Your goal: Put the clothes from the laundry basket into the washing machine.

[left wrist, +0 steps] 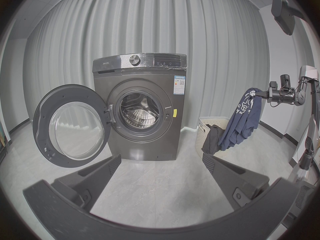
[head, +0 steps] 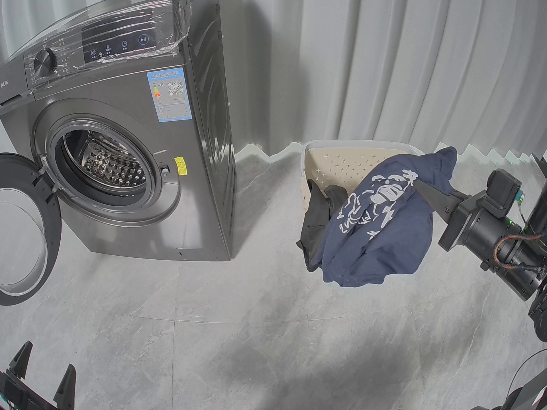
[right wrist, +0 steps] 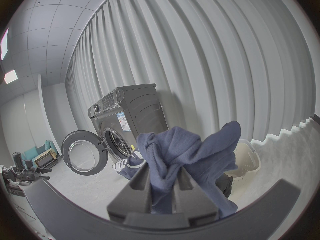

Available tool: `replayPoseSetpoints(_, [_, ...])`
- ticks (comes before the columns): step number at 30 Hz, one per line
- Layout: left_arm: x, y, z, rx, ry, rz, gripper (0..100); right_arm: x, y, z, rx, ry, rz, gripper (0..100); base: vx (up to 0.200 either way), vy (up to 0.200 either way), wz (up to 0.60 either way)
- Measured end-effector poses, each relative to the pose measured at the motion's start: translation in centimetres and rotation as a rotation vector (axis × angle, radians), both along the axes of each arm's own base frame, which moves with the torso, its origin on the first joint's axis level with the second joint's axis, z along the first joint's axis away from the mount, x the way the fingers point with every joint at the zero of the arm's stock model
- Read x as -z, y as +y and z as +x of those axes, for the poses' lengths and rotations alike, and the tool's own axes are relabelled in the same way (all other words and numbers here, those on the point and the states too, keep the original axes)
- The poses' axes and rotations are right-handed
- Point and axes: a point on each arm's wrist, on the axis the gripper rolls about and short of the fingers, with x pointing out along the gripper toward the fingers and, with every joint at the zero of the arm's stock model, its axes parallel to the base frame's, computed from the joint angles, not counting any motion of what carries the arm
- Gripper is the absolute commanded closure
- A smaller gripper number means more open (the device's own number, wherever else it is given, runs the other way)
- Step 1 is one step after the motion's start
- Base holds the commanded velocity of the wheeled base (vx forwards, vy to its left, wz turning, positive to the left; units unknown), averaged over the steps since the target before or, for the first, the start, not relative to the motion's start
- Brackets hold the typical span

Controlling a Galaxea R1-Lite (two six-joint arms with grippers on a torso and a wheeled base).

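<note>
Navy printed shirt hangs crumpled, pinched in right gripper by perforated cream basket | left gripper spread wide

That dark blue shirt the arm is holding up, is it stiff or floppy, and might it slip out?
Probably very floppy: the navy shirt hangs in loose folds below the right gripper, which pinches one bunched spot. It looks light, dangling from that single pinch. Its trailing hem may brush the black garment draped over the laundry basket.

Bright even overhead light, soft shadows on floor, glare atop washing machine, wrist views edge-warped.
</note>
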Motion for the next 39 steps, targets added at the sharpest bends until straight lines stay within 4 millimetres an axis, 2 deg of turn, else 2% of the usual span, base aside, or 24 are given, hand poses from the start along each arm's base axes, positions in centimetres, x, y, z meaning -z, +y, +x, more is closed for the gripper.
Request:
replayPoseSetpoints(27, [0.0, 0.0, 0.0, 0.0, 0.0, 0.0, 0, 0.22, -0.05, -0.02, 0.001, 0.008, -0.003, 100, 0.0, 0.2, 0.0])
replayPoseSetpoints(39, [0.0, 0.0, 0.0, 0.0, 0.0, 0.0, 0, 0.28, -0.02, 0.02, 0.001, 0.011, -0.004, 100, 0.0, 0.0, 0.0])
